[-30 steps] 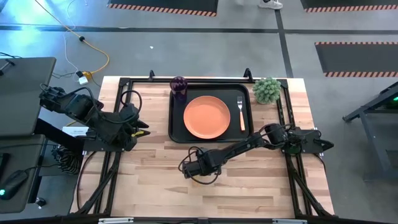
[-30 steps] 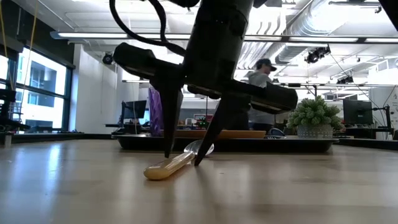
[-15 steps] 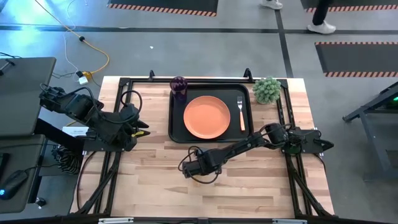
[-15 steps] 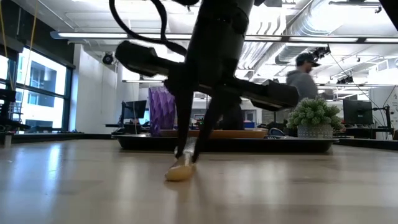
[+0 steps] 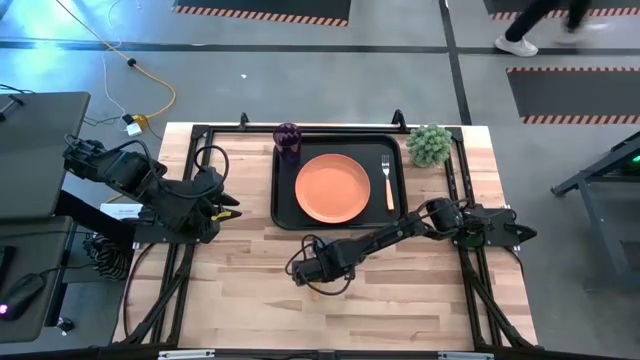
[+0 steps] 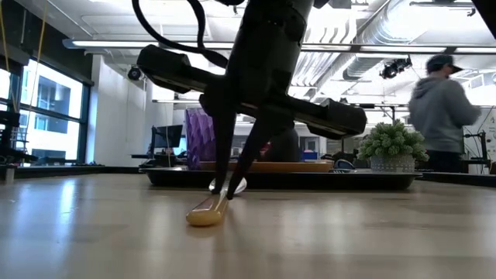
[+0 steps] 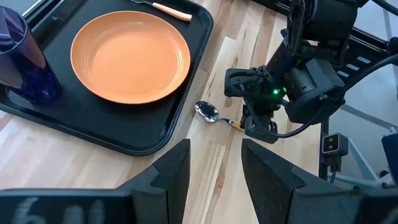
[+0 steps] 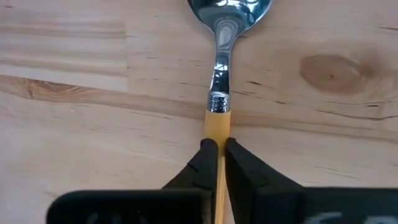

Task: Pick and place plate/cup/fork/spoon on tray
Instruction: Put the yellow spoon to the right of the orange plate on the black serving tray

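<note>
Our right claw (image 8: 217, 163) is pressed together on the orange handle of the spoon (image 8: 221, 65), down on the worktop (image 5: 400, 290) just in front of the tray (image 5: 283, 215). A second ago the low view showed the two fingers straddling the handle with the spoon lying slanted between them; half a second ago they had drawn in around it; now they pinch it. The handle's free end has swung a little and still rests on the wood, so we judge the lift not yet begun. In the left wrist view the spoon's bowl (image 7: 207, 111) lies just off the middle of the tray's near edge, pointing toward it. The plate (image 5: 332, 187) and fork (image 5: 388, 180) already sit in the tray, and the cup (image 5: 288, 141) stands at its far left corner, so the spoon is the last piece out. Next we would open the claw and close it on the spoon again. Our left claw (image 7: 214, 167) waits spread at the worktop's left side, looking on. A person walks through the room behind.
</note>
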Action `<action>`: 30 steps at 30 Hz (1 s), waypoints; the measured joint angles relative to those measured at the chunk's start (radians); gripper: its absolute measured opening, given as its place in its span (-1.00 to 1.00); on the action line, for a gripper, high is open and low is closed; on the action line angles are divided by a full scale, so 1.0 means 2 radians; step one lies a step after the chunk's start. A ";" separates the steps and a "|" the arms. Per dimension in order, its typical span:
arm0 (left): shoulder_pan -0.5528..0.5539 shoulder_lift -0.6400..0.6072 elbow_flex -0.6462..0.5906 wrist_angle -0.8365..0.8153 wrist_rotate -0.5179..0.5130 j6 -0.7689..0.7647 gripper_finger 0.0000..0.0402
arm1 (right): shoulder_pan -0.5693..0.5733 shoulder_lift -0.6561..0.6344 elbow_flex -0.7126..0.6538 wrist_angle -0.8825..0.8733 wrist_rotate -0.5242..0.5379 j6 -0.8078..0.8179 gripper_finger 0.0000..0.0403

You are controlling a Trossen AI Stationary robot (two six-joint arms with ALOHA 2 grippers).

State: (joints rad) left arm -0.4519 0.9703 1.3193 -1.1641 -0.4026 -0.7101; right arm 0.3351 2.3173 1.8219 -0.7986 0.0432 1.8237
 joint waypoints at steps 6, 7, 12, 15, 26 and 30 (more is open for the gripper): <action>0.000 0.000 0.000 0.000 0.000 -0.001 -0.34 | 0.000 -0.002 -0.001 0.011 0.001 -0.002 -0.78; 0.000 0.000 0.000 0.000 0.000 -0.001 -0.34 | 0.000 -0.002 -0.001 0.012 0.002 -0.002 -0.75; 0.000 0.000 0.000 0.000 0.000 -0.001 -0.34 | 0.000 -0.003 -0.003 0.015 0.003 0.000 -0.60; 0.000 0.000 0.000 0.000 0.000 -0.001 -0.34 | 0.000 -0.004 -0.003 0.020 0.002 0.004 -0.55; 0.000 0.000 0.000 0.000 0.000 0.000 -0.34 | -0.001 -0.003 0.011 0.010 0.003 0.005 -0.56; 0.000 0.000 0.000 0.000 0.000 0.000 -0.34 | -0.001 0.000 0.010 0.030 0.004 0.004 -0.56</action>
State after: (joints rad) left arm -0.4519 0.9699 1.3193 -1.1633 -0.4030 -0.7097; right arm 0.3340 2.3175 1.8427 -0.7382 0.0522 1.8318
